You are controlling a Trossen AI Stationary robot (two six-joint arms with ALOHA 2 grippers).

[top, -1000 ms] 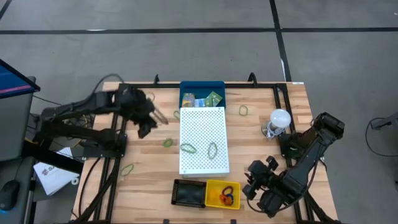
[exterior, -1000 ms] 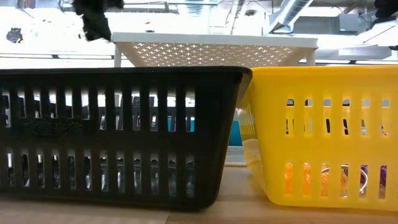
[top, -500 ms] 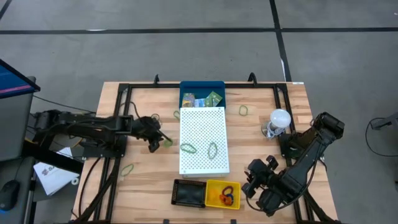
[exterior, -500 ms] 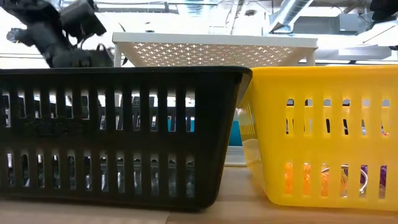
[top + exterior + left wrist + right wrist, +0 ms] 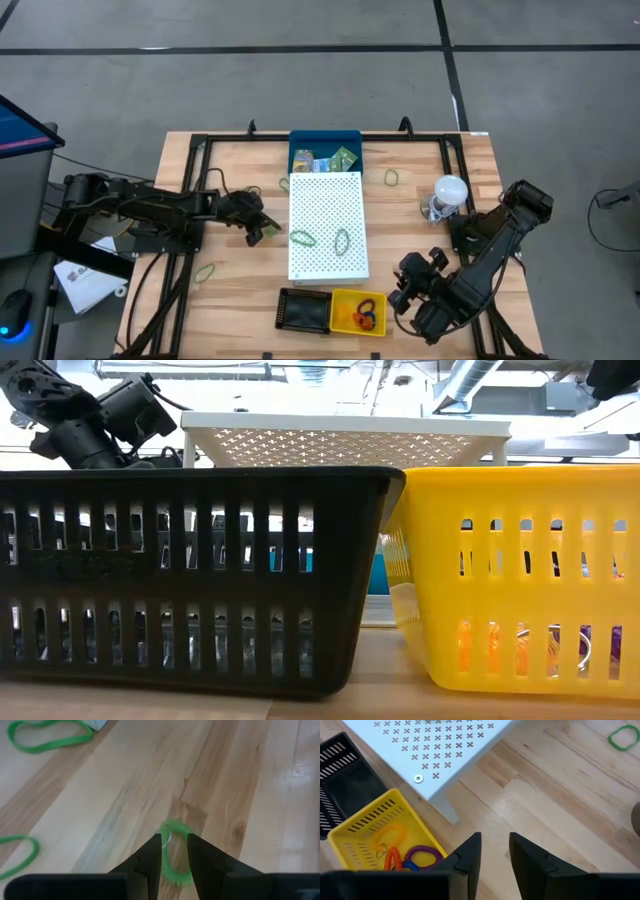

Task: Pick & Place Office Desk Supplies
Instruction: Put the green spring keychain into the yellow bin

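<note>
Fingertips of the left gripper stand narrowly apart astride a green coiled loop lying flat on the wooden table, just left of the white perforated board. The loop is thin and hugs the wood, so I judge the likeliest failure is the fingers closing over it and sliding, or pinching only one strand so it springs free on the lift. Pressing lower risks jamming the tips into the table. Rightward the board's edge sits close, leaving little room; to the left and the near side the wood lies open but for a green band. Other green bands rest on the board. The right gripper waits, fingers narrowly parted and empty, over the bare table just right of the yellow basket at the near edge.
</note>
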